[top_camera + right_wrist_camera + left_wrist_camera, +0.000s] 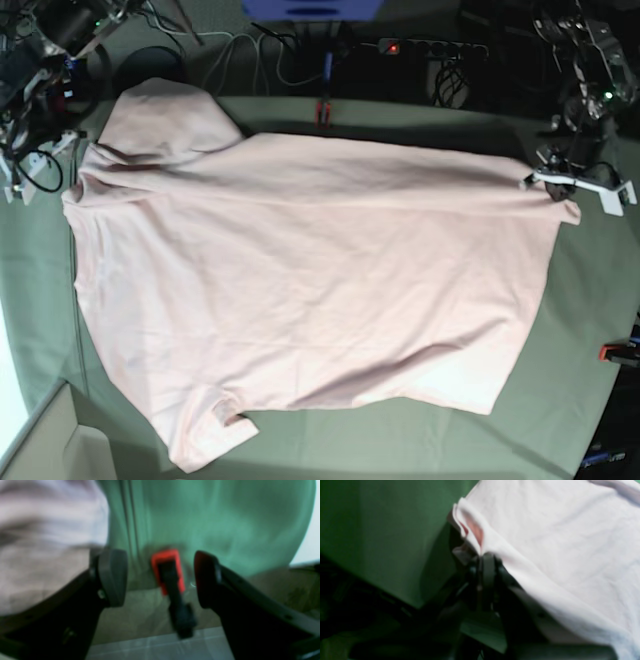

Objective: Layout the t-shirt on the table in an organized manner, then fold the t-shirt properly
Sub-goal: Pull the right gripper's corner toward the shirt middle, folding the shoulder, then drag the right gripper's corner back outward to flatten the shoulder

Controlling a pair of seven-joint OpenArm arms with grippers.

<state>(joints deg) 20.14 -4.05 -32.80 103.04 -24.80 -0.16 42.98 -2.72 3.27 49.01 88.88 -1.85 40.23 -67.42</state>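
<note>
1. I see cables and a power strip beyond the table's far edge, a red clamp at its rim
2. Green cloth covers it
3. Shirt lies spread flat mid-table
4. Left gripper pinches its corner; right gripper gapes empty

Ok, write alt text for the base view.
A pale pink t-shirt lies spread, lightly wrinkled, across a grey-green table. The left gripper pinches its corner at the right edge; cables and a red clamp line the borders.
</note>
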